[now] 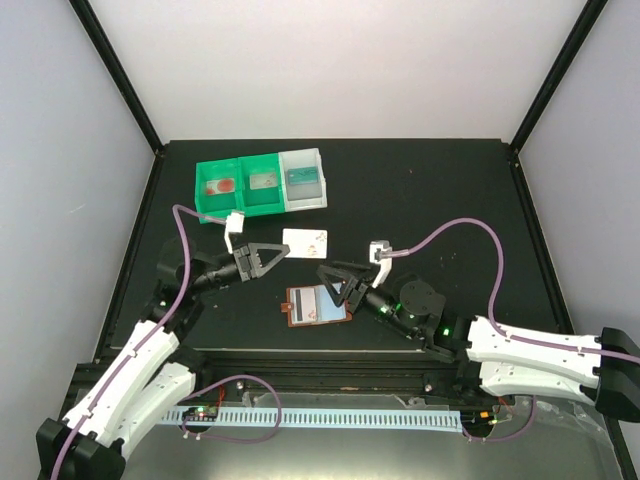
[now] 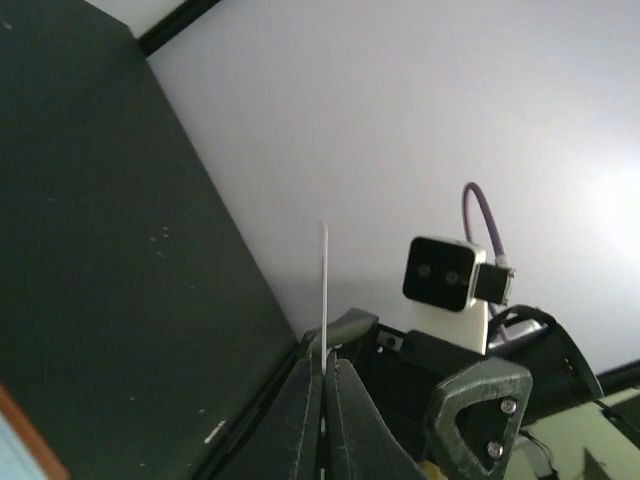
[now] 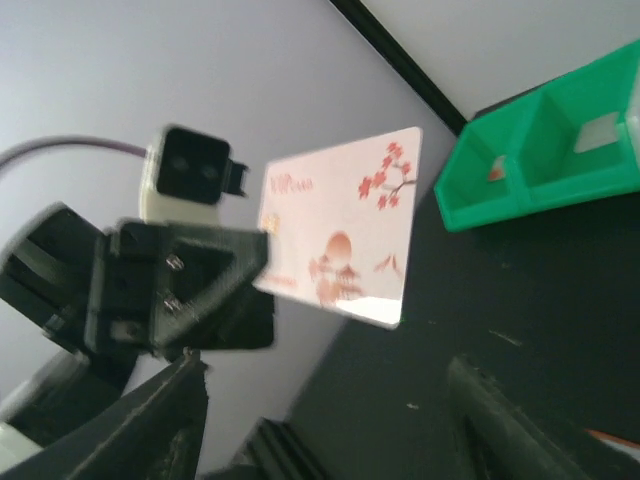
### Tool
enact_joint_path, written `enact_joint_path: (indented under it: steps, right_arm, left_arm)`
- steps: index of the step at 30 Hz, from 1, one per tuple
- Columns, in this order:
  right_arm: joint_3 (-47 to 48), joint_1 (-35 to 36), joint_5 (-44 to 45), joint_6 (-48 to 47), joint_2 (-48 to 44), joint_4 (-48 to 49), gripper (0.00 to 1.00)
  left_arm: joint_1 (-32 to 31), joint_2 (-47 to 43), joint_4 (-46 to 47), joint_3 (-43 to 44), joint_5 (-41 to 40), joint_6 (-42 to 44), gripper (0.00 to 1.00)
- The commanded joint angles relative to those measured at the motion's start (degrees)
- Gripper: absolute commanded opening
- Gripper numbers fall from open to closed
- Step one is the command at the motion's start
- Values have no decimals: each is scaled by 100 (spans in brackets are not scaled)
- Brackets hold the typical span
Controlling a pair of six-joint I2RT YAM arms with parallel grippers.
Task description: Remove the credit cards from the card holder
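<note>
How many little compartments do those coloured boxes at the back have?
3. The green bin has two side by side, and the white bin right beside it, on its right, has one. Each holds a small flat item.

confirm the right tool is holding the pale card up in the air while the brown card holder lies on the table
No, it is the left tool that holds the pale card up in the air; the right wrist view shows it. The brown card holder does lie on the table.
</note>
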Motion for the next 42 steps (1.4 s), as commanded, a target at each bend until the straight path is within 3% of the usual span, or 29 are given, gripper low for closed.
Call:
enact_joint_path:
  steps: [1, 4, 5, 11, 21, 29, 34, 42]
  right_arm:
    - [-400, -5, 180, -320, -337, -442, 74]
    - [-417, -4, 247, -471, -524, -952, 97]
    - [-371, -5, 279, -510, -569, -1169, 99]
    - [-271, -4, 148, -699, -795, -1769, 100]
    - [-198, -4, 219, -1035, -1120, -2139, 100]
    - [-127, -4, 204, -1263, -1205, -2198, 100]
    - [295, -11, 159, -1253, -1178, -2755, 100]
    - [85, -4, 294, -1104, -1423, -2760, 100]
  left_arm:
    - [-5, 66, -1240, 475, -657, 958, 1]
    - [29, 252, -1403, 490, -945, 1176, 2]
    - [54, 350, -1401, 500, -957, 1233, 2]
    - [223, 1219, -2613, 1261, -1448, 2032, 2]
    - [1040, 2448, -3172, 2313, -2104, 2689, 1]
    - [1784, 3929, -3407, 3439, -2284, 2989, 1]
    - [2103, 4965, -3286, 4066, -2177, 2895, 2]
    - [2178, 6171, -3277, 5320, -2435, 2794, 2]
